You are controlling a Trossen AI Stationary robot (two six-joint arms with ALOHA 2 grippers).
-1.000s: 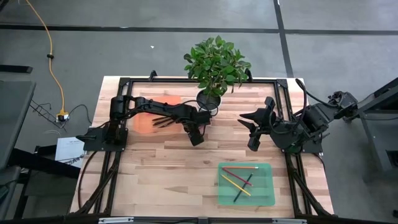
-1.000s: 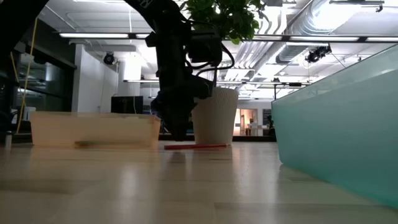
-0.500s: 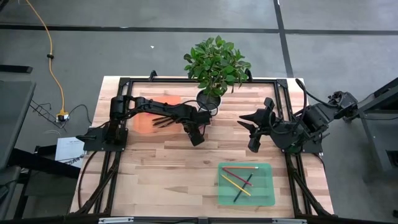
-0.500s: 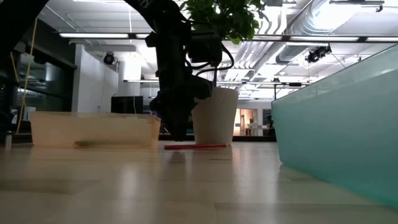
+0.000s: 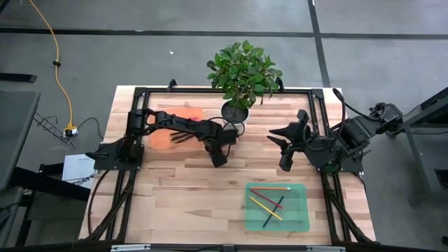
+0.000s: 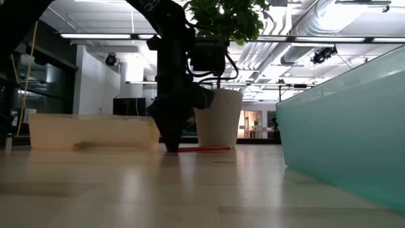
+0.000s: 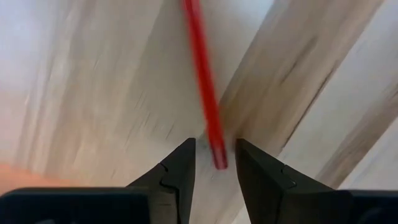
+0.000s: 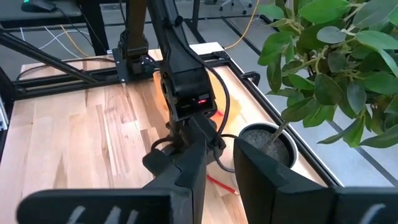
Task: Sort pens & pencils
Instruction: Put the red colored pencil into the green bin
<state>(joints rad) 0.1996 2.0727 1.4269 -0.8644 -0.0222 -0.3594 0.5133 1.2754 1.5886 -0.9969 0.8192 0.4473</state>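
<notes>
The tabletop (image 5: 175, 189) carries two trays, a potted plant (image 5: 241, 73) at its far edge, and both arms. The green tray (image 5: 297, 220), near the front on the right, already holds four pencils (image 5: 268, 199): a red one, two yellow ones and a long dark one lying crossed. The orange tray (image 5: 159, 140), far left, sits partly under the left arm; a few dark sticks seem to lie in it, probably pens, though that is hard to make out.

One red pencil (image 7: 205, 93) lies loose on the wood just beside the plant's pot. The left end effector (image 7: 214, 165) is down over it, fingers parted with the pencil's near end between their tips, not yet clenched. In the low view its tips are at the tabletop right beside the pencil.

The right end effector (image 5: 285, 145) hangs above the tabletop right of the pot, empty; its fingers stand apart with a narrow gap.

Sorting looks nearly done: this red pencil appears to be the last stray, and it needs grasping and carrying to the green tray.
</notes>
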